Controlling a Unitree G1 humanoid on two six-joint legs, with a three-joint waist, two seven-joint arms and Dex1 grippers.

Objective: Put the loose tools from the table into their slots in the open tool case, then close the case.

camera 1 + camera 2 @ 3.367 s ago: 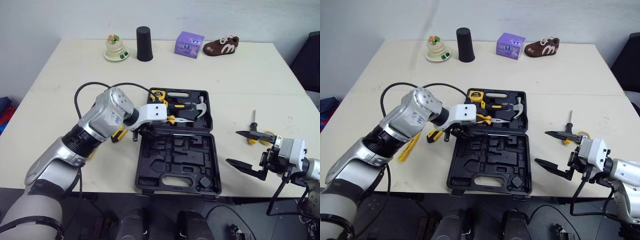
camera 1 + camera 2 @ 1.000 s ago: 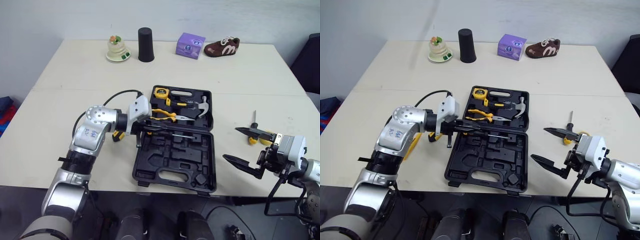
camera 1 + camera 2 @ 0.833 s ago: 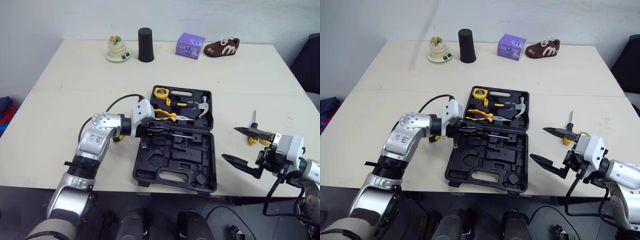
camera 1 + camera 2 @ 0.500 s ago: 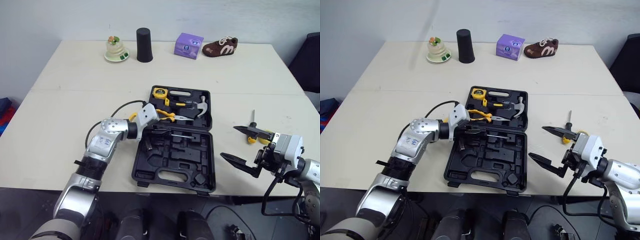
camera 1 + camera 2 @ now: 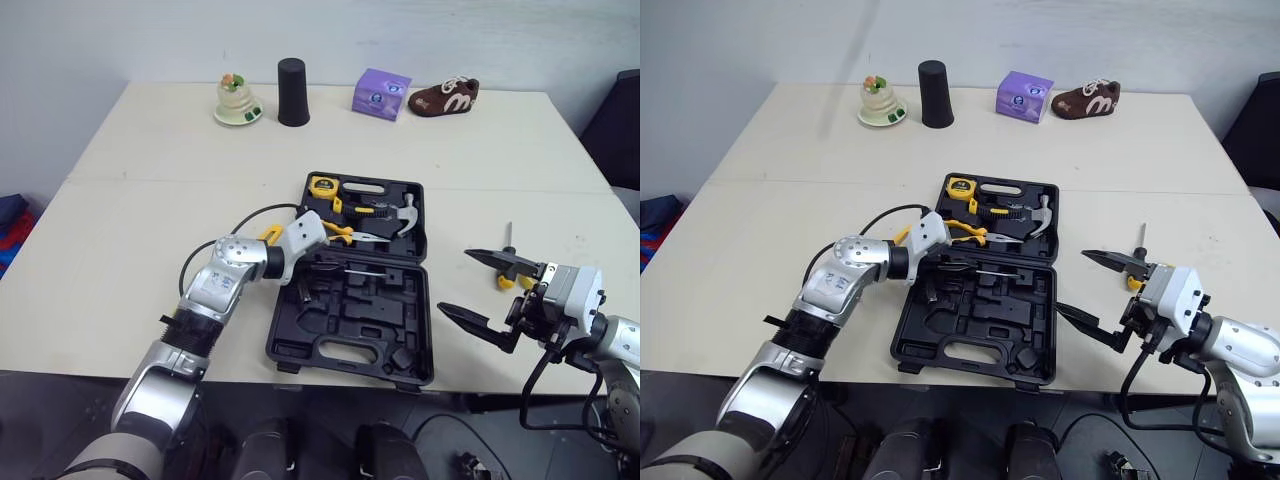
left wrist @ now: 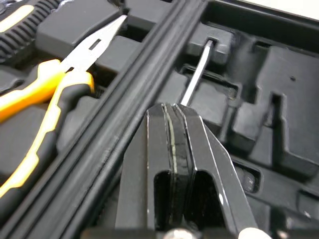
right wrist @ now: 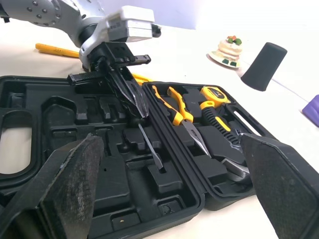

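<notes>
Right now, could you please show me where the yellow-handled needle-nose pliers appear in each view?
Left eye view: yellow-handled needle-nose pliers in the far half of the black plastic tool case.
Right eye view: pliers, same slot.
Left wrist view: pliers across the hinge ridge.
Right wrist view: pliers across that ridge.
Shared landmark: thin steel screwdriver on the ridge's other side.

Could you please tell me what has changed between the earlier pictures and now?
The left arm's elbow has dropped and drawn back toward the robot. The left gripper has closed by the hinge of the tool case, at the end of the screwdriver lying there. The screwdriver, the pliers in the lid and the open right gripper beside the case are as before.
</notes>
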